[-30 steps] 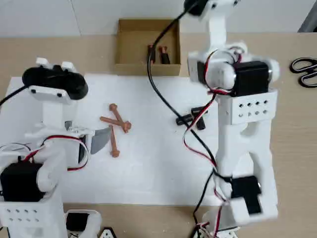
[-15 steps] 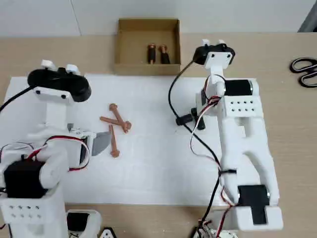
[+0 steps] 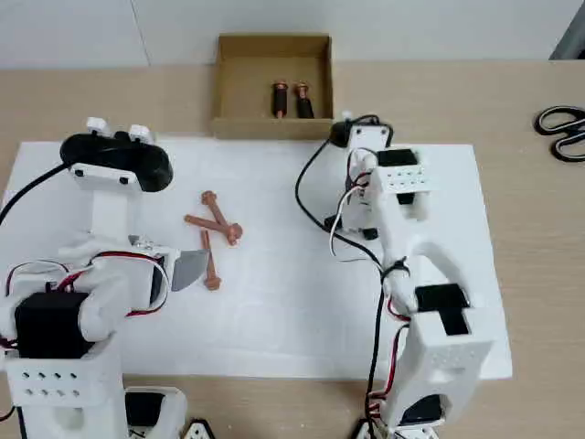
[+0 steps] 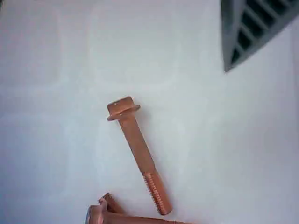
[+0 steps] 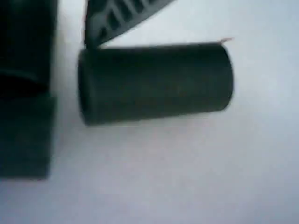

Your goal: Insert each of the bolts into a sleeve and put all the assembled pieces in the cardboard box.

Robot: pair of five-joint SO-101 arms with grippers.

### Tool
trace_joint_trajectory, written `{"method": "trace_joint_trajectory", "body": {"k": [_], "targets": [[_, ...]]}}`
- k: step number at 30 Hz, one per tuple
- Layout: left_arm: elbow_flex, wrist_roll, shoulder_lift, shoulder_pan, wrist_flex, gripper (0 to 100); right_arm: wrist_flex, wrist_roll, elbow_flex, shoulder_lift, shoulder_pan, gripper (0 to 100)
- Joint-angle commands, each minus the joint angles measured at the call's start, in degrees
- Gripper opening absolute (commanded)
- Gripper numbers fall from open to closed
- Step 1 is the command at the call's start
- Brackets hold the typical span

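**Three bolts loose, two pieces boxed, both sets of fingers open**

We see a white sheet [image 3: 274,320] covering most of the desk [image 3: 512,101]. The cardboard box [image 3: 228,87] stands just past the sheet's far edge. Inside it two assembled pieces [image 3: 280,99] lie side by side near the middle.

Three bolts [image 3: 217,222] lie loose left of the sheet's middle. Two are crossed. The third bolt [image 4: 138,154] lies just on their near side, its threaded end close to the pair and its head toward the sheet's near edge. The left fingers [image 3: 187,266] hang just beside that head, spread and holding nothing (the left wrist view shows one ribbed pad bare, with only white sheet between it and the bolt).

On the sheet's right half, the right arm [image 3: 411,238] and its black cable [image 3: 306,183] lie across our high view of the sleeves [image 3: 335,222], so only dark ends show beside the wrist. The right wrist view gives us one sleeve [image 5: 154,81] lying on its side on the sheet. The right fingers [image 5: 122,16] are open and grip nothing. One tip sits close against the sleeve's side near one end, and we cannot tell whether it touches. A second dark shape [image 5: 23,93] sits just beside the sleeve, too blurred for us to name.

Scissors [image 3: 562,128] lie at the desk's right edge, well apart from the sheet's things.
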Motion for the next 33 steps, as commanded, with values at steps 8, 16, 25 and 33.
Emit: {"method": "trace_joint_trajectory", "body": {"k": [8,16,25,33], "targets": [[2.5,-0.4,-0.8,-0.4,0.7,31,-2.2,3.2,-3.0,3.6,0.1,16.1],[3.1,-0.3,-0.8,-0.4,0.7,31,0.0,4.3,-3.4,3.6,0.3,0.3],[3.6,-0.4,-0.8,-0.4,0.9,31,14.9,4.1,-11.9,3.6,0.2,0.6],[3.6,-0.4,-0.8,-0.4,0.9,31,20.3,4.1,-13.5,4.1,0.2,13.1]]}}
